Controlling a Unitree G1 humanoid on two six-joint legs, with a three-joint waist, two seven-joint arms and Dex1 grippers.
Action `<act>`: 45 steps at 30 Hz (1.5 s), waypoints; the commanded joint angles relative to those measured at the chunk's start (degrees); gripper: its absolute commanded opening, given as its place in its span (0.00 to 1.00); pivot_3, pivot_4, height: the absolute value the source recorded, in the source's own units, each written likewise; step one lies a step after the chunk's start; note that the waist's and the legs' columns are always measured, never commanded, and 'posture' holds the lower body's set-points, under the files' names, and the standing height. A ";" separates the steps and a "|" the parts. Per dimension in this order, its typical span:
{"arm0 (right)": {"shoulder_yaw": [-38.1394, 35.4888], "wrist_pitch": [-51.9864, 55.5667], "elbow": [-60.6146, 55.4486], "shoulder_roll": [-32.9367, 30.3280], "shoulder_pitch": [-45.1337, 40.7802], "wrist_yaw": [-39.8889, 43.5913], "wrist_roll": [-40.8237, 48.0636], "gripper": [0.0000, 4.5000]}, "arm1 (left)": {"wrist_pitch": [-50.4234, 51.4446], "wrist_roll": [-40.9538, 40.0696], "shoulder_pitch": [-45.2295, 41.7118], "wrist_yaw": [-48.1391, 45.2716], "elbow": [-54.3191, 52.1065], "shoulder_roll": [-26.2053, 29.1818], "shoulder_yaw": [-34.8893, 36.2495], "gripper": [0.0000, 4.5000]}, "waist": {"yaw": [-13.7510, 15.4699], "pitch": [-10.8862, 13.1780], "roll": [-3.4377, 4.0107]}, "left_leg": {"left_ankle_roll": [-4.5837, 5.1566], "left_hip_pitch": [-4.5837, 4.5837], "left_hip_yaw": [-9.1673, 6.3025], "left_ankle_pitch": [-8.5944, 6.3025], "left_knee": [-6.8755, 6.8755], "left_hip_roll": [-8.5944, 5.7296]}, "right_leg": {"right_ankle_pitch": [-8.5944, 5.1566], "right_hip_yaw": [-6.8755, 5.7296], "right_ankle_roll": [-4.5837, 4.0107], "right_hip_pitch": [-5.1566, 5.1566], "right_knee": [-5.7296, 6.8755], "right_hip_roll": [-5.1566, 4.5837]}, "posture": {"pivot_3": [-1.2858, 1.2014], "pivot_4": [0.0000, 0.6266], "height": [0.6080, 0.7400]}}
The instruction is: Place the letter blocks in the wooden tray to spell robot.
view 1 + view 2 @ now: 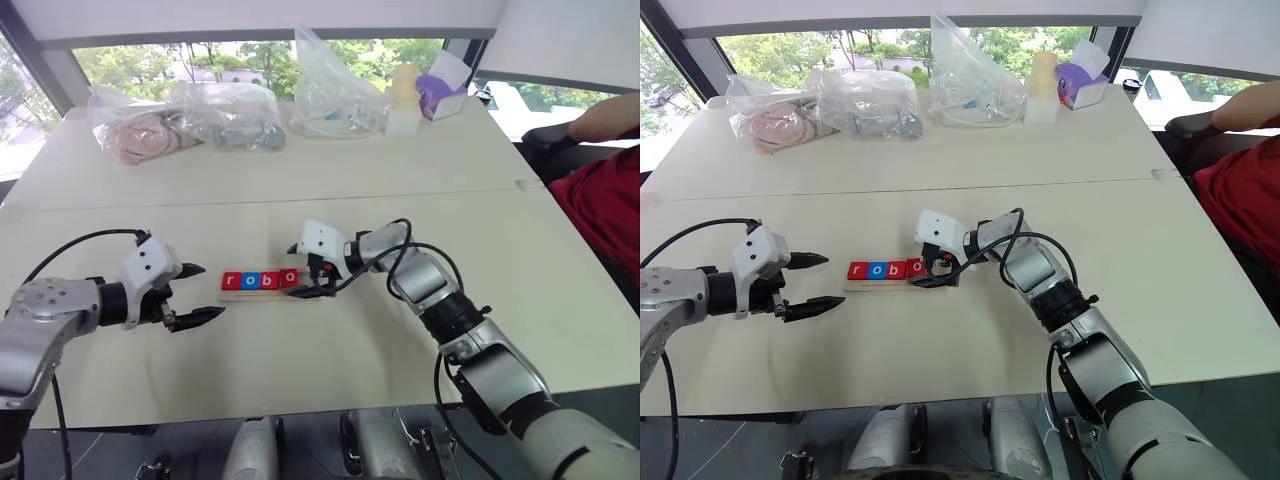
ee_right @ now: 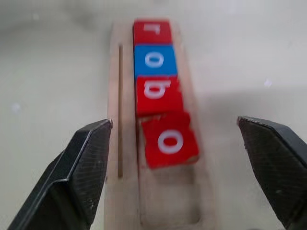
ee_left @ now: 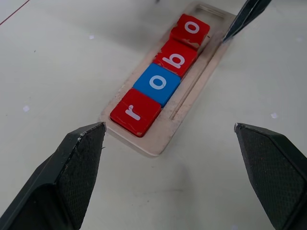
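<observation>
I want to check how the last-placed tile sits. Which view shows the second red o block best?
The right wrist view: the second red o block lies close and crooked in the wooden tray. The left wrist view shows it farther off; both eye views show it tiny beside the right claw.

Both head eyes look down over the table (image 1: 300, 190) (nearly one vantage); wrist cameras face the wooden tray (image 3: 165, 136) closely from opposite ends.

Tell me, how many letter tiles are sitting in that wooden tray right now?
4, in a row in the wooden tray: red r, blue o, red b, and red o, slightly crooked. No t tile visible.
</observation>
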 commanded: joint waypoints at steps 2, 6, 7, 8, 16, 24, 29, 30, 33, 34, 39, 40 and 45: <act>-0.62 0.31 -2.52 0.15 0.04 0.32 1.43 0.99 | -0.98 0.53 -1.10 0.07 -0.45 -0.31 -0.20 1.00 | 0.00 0.00 0.00 | 0.00 0.00 -0.01 0.00 0.00 -0.01 | 0.00 0.00 0.00 0.00 0.00 0.00 | 0.52 0.24 1.00; 0.39 -0.58 -1.57 0.75 1.22 0.10 1.23 0.99 | -1.22 0.84 -1.51 -0.02 -0.09 -0.47 -0.45 1.00 | 0.00 0.00 0.00 | 0.00 0.00 0.00 0.00 0.00 -0.01 | 0.00 0.00 0.00 0.00 0.00 0.00 | 0.52 0.24 1.00; 0.76 -0.95 -1.11 0.96 1.58 -0.05 0.97 0.99 | -1.39 1.12 -1.49 0.10 0.02 -0.54 -0.68 1.00 | -0.01 0.00 0.00 | 0.00 0.00 0.00 0.00 0.00 -0.01 | 0.00 0.00 0.00 0.00 0.00 0.00 | 0.52 0.24 1.00; 1.06 -1.12 -0.80 1.07 1.88 -0.11 0.80 0.99 | -1.55 1.36 -1.37 0.20 0.03 -0.58 -0.87 1.00 | -0.01 0.00 0.00 | 0.00 0.00 0.00 0.00 0.00 -0.01 | 0.00 0.00 0.00 0.00 0.00 0.00 | 0.52 0.24 1.00; 1.09 0.28 -1.90 0.92 2.53 0.31 1.52 0.99 | -1.96 1.86 -0.84 0.48 0.02 -0.74 -0.84 1.00 | -0.01 0.00 0.00 | 0.00 0.00 0.00 0.00 0.00 -0.01 | 0.00 0.00 0.00 0.00 0.00 0.01 | 0.52 0.24 1.00; 1.80 2.78 -4.96 0.85 4.40 1.03 2.03 0.99 | -2.79 2.61 -1.34 0.82 0.64 -1.18 -1.47 1.00 | -0.02 0.00 0.00 | 0.00 0.00 -0.01 0.00 0.00 -0.01 | 0.00 0.00 0.00 0.00 0.00 0.01 | 0.52 0.24 1.00; 1.52 4.43 -6.43 0.75 4.82 0.68 2.14 0.99 | -3.48 3.23 -1.65 0.72 1.17 -1.60 -1.90 1.00 | -0.01 0.00 0.00 | 0.00 0.00 -0.01 0.00 0.00 -0.01 | 0.00 0.00 0.00 0.00 0.00 0.01 | 0.52 0.24 1.00; 1.39 4.33 -6.52 0.72 4.81 0.42 2.05 0.99 | -3.51 3.20 -1.75 0.70 1.19 -1.67 -1.95 1.00 | 0.00 0.00 0.00 | 0.00 0.00 -0.01 0.00 0.00 -0.01 | 0.00 -0.01 0.00 0.00 0.00 0.02 | 0.52 0.24 1.00; -1.09 2.72 -5.79 0.49 3.52 -3.04 1.33 0.99 | -2.94 2.23 -2.58 1.02 0.69 -2.40 -1.66 1.00 | 0.00 0.00 0.00 | 0.00 0.00 -0.01 0.00 0.00 -0.01 | 0.00 0.00 0.00 0.00 0.00 0.01 | 0.52 0.24 1.00; -2.77 2.43 -5.73 0.24 2.76 -4.61 1.52 0.99 | -2.25 1.20 -3.26 1.31 0.16 -3.06 -1.31 1.00 | 0.01 0.00 0.00 | 0.00 0.00 -0.01 0.00 0.00 -0.01 | 0.00 0.00 0.00 0.00 0.00 0.01 | 0.52 0.24 1.00; -14.39 13.95 -15.27 -0.31 3.82 -12.51 7.15 0.99 | 4.60 -7.01 -6.48 3.40 -5.86 -7.15 0.14 1.00 | 0.53 -0.02 -0.03 | -0.01 -0.07 -0.05 0.00 0.04 -0.01 | 0.01 -0.01 0.03 0.00 0.00 -0.08 | 0.52 0.24 1.00; -18.04 16.93 -18.68 0.23 5.53 -16.22 7.95 0.99 | 6.04 -8.41 -7.38 4.03 -7.27 -8.11 -0.51 1.00 | 0.51 -0.03 -0.06 | -0.01 -0.08 -0.08 0.00 0.04 -0.01 | 0.03 -0.01 0.05 0.00 -0.01 -0.08 | 0.52 0.24 1.00; -29.29 27.12 -30.56 2.84 14.97 -30.28 9.47 0.99 | 10.80 -13.16 -12.47 7.93 -9.53 -14.34 -4.09 1.00 | 1.44 -0.06 -0.07 | -0.01 -0.07 -0.19 0.00 -0.02 -0.04 | 0.03 -0.05 0.06 0.04 -0.01 -0.06 | 0.52 0.24 1.00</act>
